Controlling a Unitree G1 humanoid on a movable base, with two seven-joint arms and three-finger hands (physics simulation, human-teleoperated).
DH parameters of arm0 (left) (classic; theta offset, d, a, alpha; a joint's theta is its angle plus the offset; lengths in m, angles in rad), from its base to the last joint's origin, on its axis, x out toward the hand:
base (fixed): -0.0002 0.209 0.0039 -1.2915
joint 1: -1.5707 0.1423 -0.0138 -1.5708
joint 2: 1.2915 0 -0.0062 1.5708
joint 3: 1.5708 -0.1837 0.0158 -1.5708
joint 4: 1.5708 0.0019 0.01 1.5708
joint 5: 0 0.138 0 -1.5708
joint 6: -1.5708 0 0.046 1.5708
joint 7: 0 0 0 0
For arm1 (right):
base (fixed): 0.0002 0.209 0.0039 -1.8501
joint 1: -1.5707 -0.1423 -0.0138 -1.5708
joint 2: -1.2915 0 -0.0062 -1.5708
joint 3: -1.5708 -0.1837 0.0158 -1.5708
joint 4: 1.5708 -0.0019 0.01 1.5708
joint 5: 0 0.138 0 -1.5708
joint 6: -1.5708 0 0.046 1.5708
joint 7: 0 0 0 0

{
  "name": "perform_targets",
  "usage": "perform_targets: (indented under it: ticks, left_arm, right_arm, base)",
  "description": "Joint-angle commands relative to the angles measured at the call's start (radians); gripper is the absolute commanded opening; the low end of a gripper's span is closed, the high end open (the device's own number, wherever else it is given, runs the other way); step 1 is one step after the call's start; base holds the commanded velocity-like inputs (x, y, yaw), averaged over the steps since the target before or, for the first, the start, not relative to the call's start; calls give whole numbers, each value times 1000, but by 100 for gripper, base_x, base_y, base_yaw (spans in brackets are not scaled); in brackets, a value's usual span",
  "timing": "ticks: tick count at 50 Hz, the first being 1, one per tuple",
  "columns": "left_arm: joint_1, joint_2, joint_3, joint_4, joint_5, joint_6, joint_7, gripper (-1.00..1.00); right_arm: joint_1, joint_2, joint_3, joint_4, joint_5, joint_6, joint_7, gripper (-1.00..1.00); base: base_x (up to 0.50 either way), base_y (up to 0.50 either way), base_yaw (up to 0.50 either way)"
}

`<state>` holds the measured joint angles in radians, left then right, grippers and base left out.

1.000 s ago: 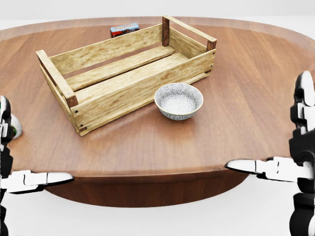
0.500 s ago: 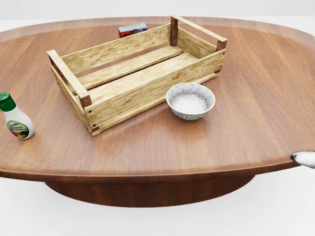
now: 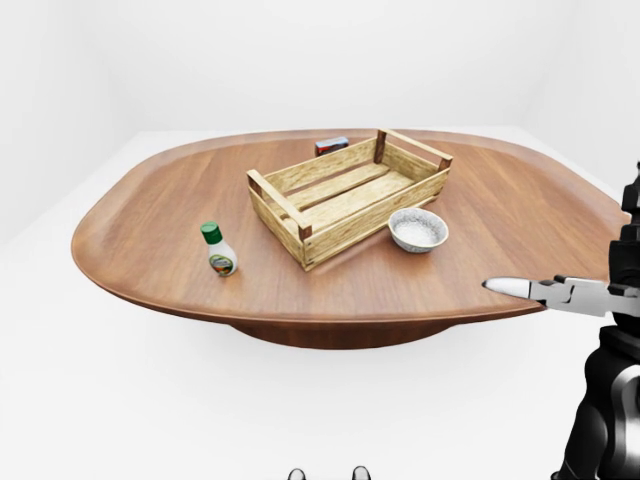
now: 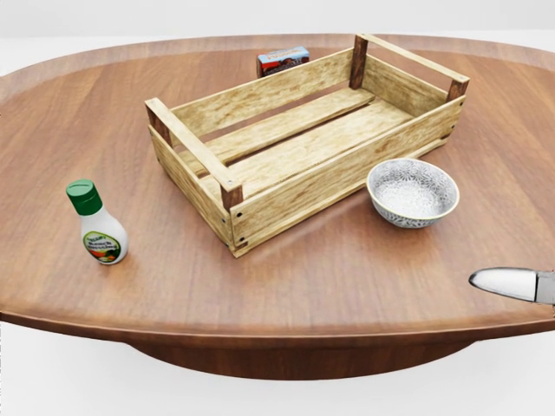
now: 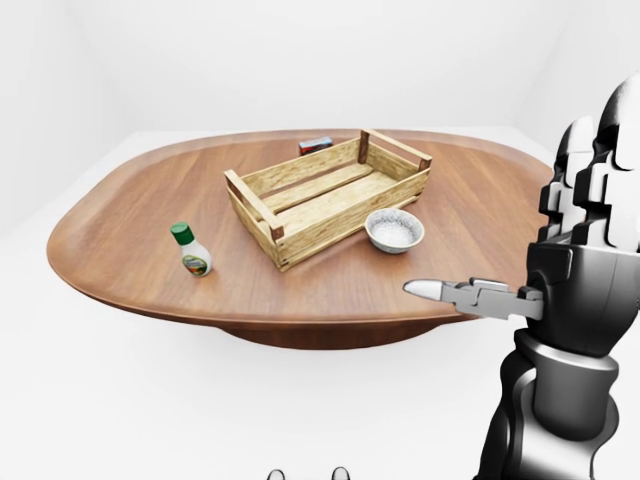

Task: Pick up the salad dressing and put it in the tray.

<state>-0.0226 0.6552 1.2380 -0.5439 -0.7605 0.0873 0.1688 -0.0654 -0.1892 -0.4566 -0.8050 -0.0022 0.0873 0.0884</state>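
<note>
The salad dressing (image 4: pixel 97 227), a small white bottle with a green cap, stands upright at the left of the head view on the brown table (image 4: pixel 286 277). The tray (image 4: pixel 347 165), a wooden slat crate, lies empty to its right, set at an angle. My right hand (image 5: pixel 530 240) is open, with fingers spread, off the table's right edge and far from the bottle. One fingertip (image 4: pixel 512 282) shows at the right edge of the head view. My left hand is not in view.
A patterned white bowl (image 4: pixel 413 192) sits just right of the tray. A small red and blue box (image 4: pixel 283 60) lies beyond the tray near the table's top edge. The table's near rim runs along the bottom of the head view.
The camera has shifted, so everything slid to the right in the head view. The bottle came fully into view at the left. Both hands left the lower corners; only a right fingertip remains.
</note>
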Motion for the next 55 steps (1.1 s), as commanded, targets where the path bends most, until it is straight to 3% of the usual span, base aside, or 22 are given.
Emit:
perform_targets:
  ticks: [1,55]
  left_arm:
    - [5,22,23,9,-27,0,10,100]
    - [4,11,11,21,-4,0,-3,100]
  right_arm:
    - [-5,8,34,-11,-72,0,45,100]
    - [16,37,43,17,-68,0,96,100]
  base:
    - [44,32,0]
    - [49,21,0]
